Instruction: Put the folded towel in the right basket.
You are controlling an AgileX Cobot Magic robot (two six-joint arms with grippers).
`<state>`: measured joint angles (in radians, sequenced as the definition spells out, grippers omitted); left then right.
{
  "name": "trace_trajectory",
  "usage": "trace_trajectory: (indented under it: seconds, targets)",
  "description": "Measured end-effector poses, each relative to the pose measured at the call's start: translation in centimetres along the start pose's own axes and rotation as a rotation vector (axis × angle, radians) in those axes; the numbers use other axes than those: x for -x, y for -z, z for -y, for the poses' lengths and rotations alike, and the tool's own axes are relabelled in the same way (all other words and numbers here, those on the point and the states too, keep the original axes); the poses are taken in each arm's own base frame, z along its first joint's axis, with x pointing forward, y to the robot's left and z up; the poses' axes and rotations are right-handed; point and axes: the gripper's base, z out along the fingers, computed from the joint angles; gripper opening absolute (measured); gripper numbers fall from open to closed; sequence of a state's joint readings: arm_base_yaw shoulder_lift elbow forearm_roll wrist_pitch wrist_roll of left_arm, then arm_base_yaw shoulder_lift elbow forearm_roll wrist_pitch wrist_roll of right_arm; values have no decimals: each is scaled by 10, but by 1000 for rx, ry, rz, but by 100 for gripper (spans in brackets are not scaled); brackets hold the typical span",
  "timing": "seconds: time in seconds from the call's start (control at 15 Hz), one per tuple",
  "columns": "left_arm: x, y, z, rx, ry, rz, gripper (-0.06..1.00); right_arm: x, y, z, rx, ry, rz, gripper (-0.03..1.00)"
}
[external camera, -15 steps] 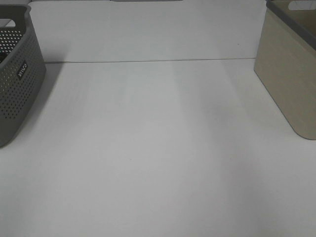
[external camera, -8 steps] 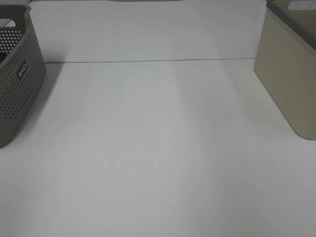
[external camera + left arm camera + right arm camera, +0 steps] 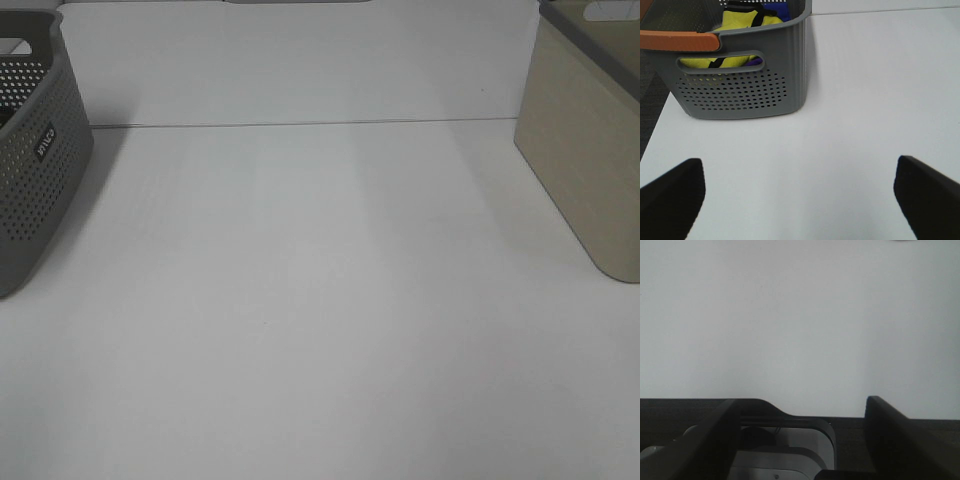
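Observation:
The right basket [image 3: 585, 150] is beige with a grey rim and stands at the table's right edge. No towel lies on the table in the exterior high view. In the left wrist view a grey perforated basket [image 3: 740, 92] holds yellow cloth [image 3: 742, 20] with some blue cloth behind it. I cannot tell whether this is the folded towel. My left gripper [image 3: 800, 192] is open and empty, a short way in front of that basket. My right gripper [image 3: 801, 402] is open and empty over the table's edge. Neither arm shows in the exterior high view.
The grey basket [image 3: 35, 170] stands at the table's left edge and has a grey handle [image 3: 677, 40]. A seam [image 3: 300, 123] runs across the white table toward the back. Dark equipment [image 3: 780, 450] lies below the right gripper.

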<state>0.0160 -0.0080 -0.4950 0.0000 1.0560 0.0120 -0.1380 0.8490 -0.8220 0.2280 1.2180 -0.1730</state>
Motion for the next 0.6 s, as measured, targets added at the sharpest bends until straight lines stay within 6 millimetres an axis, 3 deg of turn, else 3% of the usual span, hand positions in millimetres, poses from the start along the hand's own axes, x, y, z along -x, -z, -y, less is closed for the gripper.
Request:
trace_trajectory:
  seconds: [0.2, 0.27, 0.6]
  targets:
    - [0, 0, 0, 0, 0, 0, 97, -44, 10, -6, -14, 26, 132, 66]
    - [0, 0, 0, 0, 0, 0, 97, -73, 18, -11, -26, 64, 240, 66]
    - [0, 0, 0, 0, 0, 0, 97, -115, 16, -6, -66, 193, 329, 66]
